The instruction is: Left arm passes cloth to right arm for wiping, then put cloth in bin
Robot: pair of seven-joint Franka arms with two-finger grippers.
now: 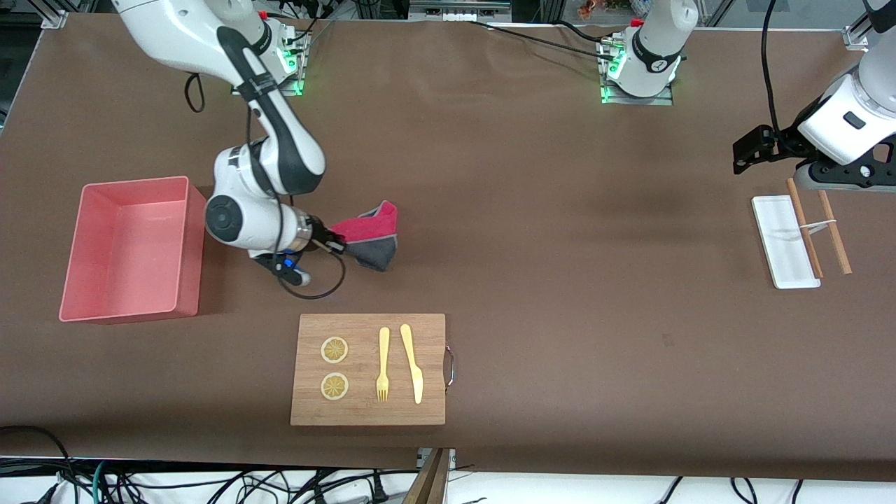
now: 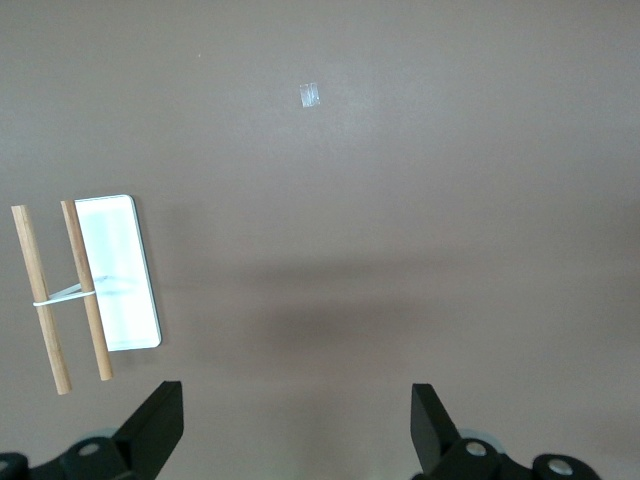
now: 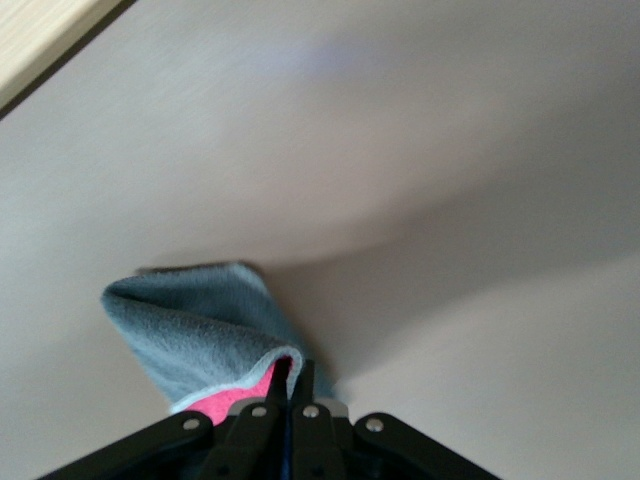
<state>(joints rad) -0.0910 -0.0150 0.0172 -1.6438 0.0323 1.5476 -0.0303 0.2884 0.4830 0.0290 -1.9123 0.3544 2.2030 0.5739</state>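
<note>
A wooden cutting board (image 1: 368, 369) lies nearest the front camera, carrying two lemon slices (image 1: 334, 349), a yellow fork (image 1: 383, 363) and a yellow knife (image 1: 411, 362), with a metal handle at the edge toward the left arm's end of the desk (image 1: 560, 210).

Farther from the camera than the board, the right gripper (image 1: 339, 244) sits low over the brown desk, its fingers closed on one edge of the cloth (image 1: 369, 234). The cloth trails out from the fingers toward the left arm's end, red face upward and dark grey face below, sagging onto the desk. The right wrist view shows the same pinch: the fingers (image 3: 268, 402) are pressed together on the cloth's rim, grey fold outermost and red showing inside.

The pink bin (image 1: 131, 248) stands on the desk toward the right arm's end, just beside the right arm's wrist.

The left gripper (image 1: 752, 155) waits in the air at the left arm's end of the desk, fingers (image 2: 160, 425) spread wide and holding nothing. Below it a flat white tray (image 1: 780, 241) lies on the desk, with two wooden sticks (image 1: 819, 227) tied by a white band, one resting across the tray and one beside it.
</note>
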